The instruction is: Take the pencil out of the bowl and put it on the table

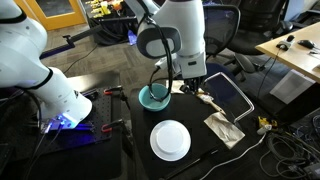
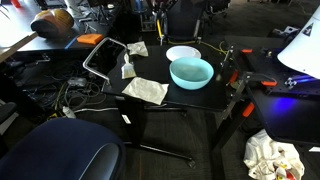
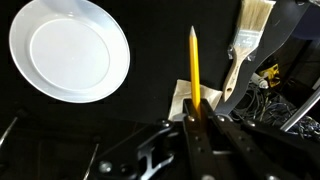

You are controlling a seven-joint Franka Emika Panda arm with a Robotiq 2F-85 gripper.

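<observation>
In the wrist view my gripper is shut on the yellow pencil. The pencil sticks straight out from between the fingers, over the black table. In an exterior view the gripper hangs just beside the teal-green bowl, between it and a metal loop; the pencil is too small to make out there. The bowl looks empty and stands on the black table.
A flat white plate lies near the bowl. A paintbrush and a crumpled napkin lie by the metal loop. Cables lie on the floor beyond the table's edge.
</observation>
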